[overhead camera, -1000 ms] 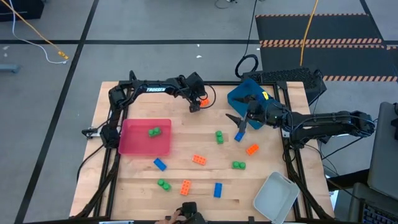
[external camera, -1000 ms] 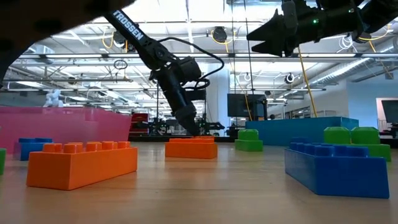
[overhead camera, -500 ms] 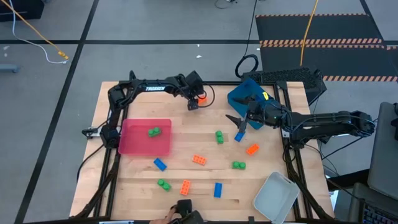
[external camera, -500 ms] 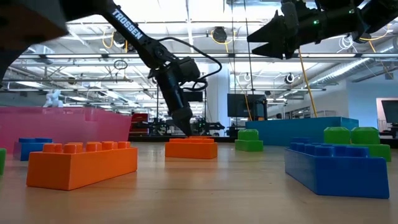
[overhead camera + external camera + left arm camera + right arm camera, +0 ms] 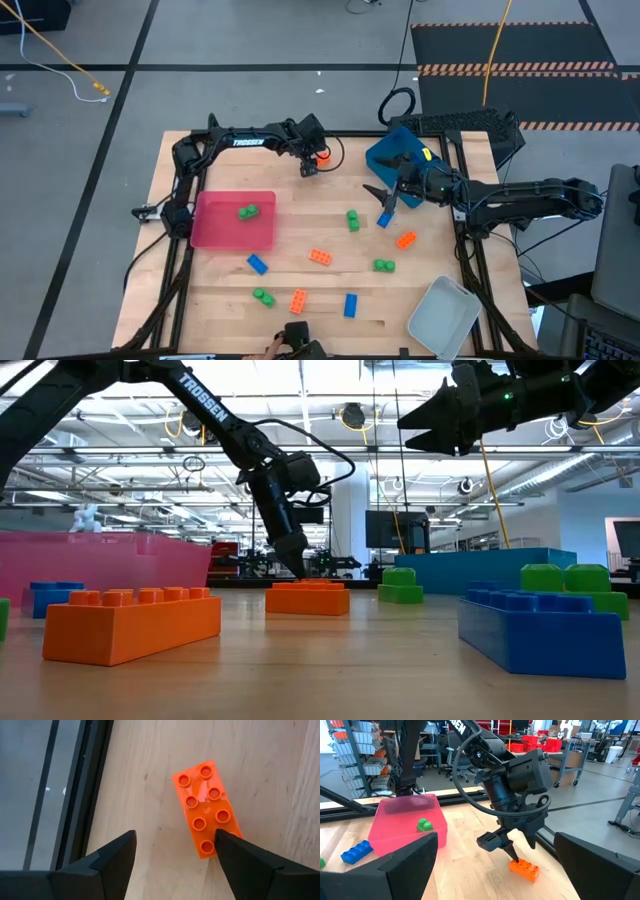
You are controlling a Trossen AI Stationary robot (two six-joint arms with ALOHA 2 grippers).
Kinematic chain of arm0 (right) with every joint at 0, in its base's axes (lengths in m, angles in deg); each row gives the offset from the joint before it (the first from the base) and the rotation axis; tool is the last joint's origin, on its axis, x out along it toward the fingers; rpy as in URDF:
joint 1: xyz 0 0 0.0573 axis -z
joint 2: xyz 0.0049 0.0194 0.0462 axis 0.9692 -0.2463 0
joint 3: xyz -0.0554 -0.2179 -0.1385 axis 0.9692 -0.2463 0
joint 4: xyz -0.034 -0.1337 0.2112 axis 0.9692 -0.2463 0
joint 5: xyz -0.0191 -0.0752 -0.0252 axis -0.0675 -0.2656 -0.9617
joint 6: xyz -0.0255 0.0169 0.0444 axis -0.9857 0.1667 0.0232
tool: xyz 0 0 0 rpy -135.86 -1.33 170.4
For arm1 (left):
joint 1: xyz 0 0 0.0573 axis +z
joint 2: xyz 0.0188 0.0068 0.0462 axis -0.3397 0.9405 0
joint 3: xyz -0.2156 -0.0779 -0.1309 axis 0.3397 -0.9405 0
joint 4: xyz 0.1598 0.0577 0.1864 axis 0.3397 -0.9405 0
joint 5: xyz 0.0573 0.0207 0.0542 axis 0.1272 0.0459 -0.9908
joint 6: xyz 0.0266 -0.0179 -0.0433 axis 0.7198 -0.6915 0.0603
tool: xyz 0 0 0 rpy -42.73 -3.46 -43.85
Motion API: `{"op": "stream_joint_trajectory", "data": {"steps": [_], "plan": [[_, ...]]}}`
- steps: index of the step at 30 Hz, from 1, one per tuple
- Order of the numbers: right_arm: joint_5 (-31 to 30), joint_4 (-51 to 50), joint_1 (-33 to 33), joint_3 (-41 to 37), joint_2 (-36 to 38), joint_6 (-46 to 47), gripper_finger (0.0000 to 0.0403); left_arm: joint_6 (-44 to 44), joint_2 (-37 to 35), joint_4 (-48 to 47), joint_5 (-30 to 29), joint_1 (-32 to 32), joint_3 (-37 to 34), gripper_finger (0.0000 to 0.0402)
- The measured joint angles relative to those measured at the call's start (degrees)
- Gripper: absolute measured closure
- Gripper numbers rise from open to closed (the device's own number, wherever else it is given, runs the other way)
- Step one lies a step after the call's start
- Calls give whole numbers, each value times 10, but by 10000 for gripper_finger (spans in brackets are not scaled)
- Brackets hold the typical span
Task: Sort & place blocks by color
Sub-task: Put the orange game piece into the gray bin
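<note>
Starting at your left side, the red tray (image 5: 234,222) is already holding one green block (image 5: 247,211). Your left hand (image 5: 172,857) is hanging just over an orange block (image 5: 205,808) near the far edge of the worktop (image 5: 330,300). Its fingers are spread apart, one over the block and one off to its side, and they are not gripping it yet.

That block is probably hard and light, so it should not bend or break. Its plastic looks shiny, so it may be slippery. I think you should be pinching its two long flat sides, not the bumpy top.

More blocks are lying loose in the middle of the worktop: green, orange and blue ones.

On your right, the right hand (image 5: 376,192) is waiting in the air near the blue tray (image 5: 392,157). Its fingers are apart and holding nothing. A blue block (image 5: 384,219) is lying just beside it.
</note>
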Motion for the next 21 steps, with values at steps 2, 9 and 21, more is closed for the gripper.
{"op": "stream_joint_trajectory", "data": {"steps": [2,9,21], "plan": [[0,0,0,0,0,0,10,-9,-5,-13,3,-2,-1,128],[0,0,0,0,0,0,10,-11,-6,-13,18,-19,-1,128],[0,2,0,0,0,0,10,-11,-28,-20,6,-23,0,128]]}}
